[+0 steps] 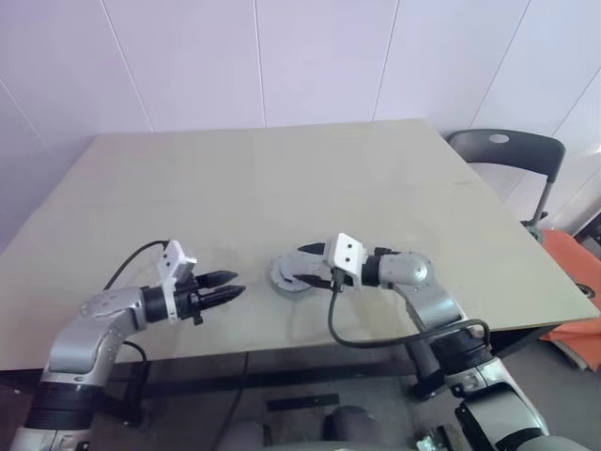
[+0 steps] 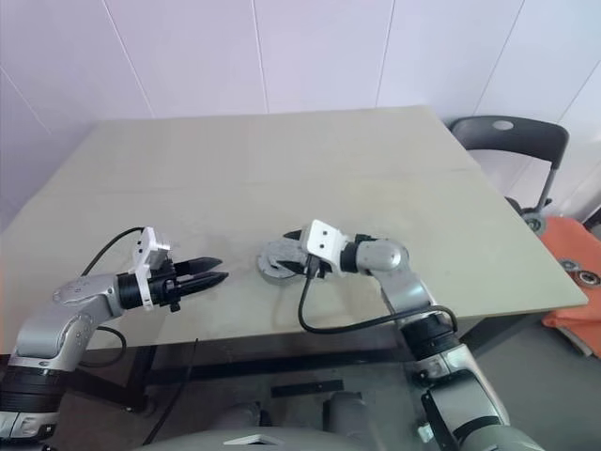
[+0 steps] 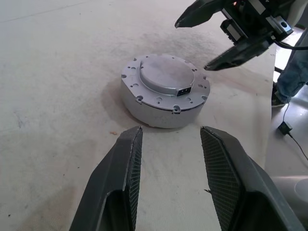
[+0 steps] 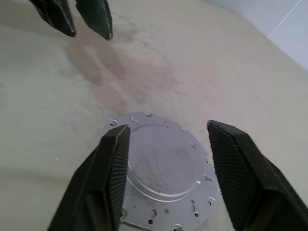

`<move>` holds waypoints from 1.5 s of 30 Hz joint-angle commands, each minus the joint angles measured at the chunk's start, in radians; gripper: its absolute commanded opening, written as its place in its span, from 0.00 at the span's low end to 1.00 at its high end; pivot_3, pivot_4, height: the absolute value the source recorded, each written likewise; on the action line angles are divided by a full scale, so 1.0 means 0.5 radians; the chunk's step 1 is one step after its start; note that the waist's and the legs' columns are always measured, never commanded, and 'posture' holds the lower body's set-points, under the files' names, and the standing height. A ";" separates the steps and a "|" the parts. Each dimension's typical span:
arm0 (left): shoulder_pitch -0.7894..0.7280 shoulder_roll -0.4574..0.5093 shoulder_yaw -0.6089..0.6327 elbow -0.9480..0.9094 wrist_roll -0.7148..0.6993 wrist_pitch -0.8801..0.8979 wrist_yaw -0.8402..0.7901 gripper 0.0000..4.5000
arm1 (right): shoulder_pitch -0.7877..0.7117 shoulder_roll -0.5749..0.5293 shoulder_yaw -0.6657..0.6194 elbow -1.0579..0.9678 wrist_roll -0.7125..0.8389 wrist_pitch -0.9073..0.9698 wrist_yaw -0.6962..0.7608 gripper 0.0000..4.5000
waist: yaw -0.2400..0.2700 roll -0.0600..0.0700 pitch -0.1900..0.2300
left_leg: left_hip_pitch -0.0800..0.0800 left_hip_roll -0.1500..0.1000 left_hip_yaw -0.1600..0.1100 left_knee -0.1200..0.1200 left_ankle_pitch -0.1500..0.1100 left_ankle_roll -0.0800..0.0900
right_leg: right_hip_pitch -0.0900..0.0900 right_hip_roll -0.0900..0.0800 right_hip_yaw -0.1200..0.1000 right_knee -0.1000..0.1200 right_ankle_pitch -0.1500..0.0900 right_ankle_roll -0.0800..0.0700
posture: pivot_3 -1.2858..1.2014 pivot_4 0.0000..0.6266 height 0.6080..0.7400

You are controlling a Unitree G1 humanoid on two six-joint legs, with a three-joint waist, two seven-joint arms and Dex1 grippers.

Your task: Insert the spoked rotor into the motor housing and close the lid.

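In the left eye view, the motor housing [image 1: 290,275] is sitting on the pale table [image 1: 282,188] near its front edge, with the lid [image 1: 292,269] lying flat on top of it. The right gripper [image 1: 307,266] is reaching in from the right, its black fingers spread on either side of the housing's top without clamping it. The left gripper [image 1: 225,286] is hovering to the left of the housing, well apart from it, its two fingers held a little apart and pinching nothing. A dark chair [image 1: 512,155] is standing beyond the table's right corner.

In the right eye view, the same layout is showing: the housing is lying between the two grippers, with the right one at it and the left one off to the side.

In the left wrist view, the left gripper's own fingers [image 3: 127,163] are standing parted and empty, framing the round silver housing just ahead. The lid, a smooth raised disc, is seated in the housing's rim. The right gripper's black fingertips are hanging over the far side of the housing.

In the right wrist view, the right gripper's fingers [image 4: 115,159] are spread wide above the closed housing, touching nothing. The left gripper's tips are showing farther off over the bare table.
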 commanded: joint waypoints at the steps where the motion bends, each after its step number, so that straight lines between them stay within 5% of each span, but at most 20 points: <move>1: -0.052 0.014 0.012 -0.036 -0.024 0.000 -0.020 0.46 | -0.056 0.053 0.046 0.100 -0.027 0.012 -0.060 0.58 | 0.000 0.000 0.000 | 0.000 0.000 0.000 0.000 0.000 0.000 | 0.000 0.000 0.000 0.000 0.000 0.000 | 0.52 0.00 1.00; 10: -0.067 0.019 0.017 -0.036 -0.028 0.003 -0.014 0.46 | -0.141 0.142 0.109 0.329 -0.052 -0.090 -0.087 0.58 | -0.002 -0.001 0.000 | 0.003 0.000 0.000 0.001 0.000 0.000 | 0.003 0.000 0.000 0.001 0.000 0.000 | 0.52 0.00 1.00; 16: -0.054 0.028 0.037 -0.035 -0.029 -0.003 -0.011 0.46 | -0.188 0.149 0.106 0.397 -0.055 -0.120 -0.090 0.99 | -0.002 -0.001 0.000 | 0.002 0.000 0.000 0.001 0.000 0.000 | 0.003 -0.001 0.000 0.001 0.000 0.000 | 0.52 0.00 1.00; 24: -0.073 0.015 0.029 -0.021 -0.021 -0.016 0.004 0.46 | -0.196 0.150 0.131 0.419 -0.019 -0.002 0.014 1.00 | -0.002 -0.001 0.000 | 0.003 0.000 0.000 0.001 0.000 0.000 | 0.003 -0.001 0.000 0.001 0.000 0.000 | 0.52 0.00 1.00; 31: -0.074 0.015 0.036 -0.019 -0.020 -0.021 0.014 0.46 | -0.229 0.216 0.049 0.492 0.228 0.526 0.200 1.00 | -0.002 -0.002 -0.001 | 0.006 0.000 0.000 0.002 0.000 0.000 | 0.006 -0.001 0.000 0.002 0.000 0.000 | 0.52 0.00 1.00; 45: -0.058 0.028 0.056 -0.040 -0.024 -0.017 0.031 0.46 | -0.306 0.320 -0.054 0.532 0.345 0.503 0.155 1.00 | -0.004 -0.002 -0.001 | 0.010 0.000 0.000 0.001 0.000 0.000 | 0.009 -0.001 0.000 0.002 0.000 0.000 | 0.52 0.00 1.00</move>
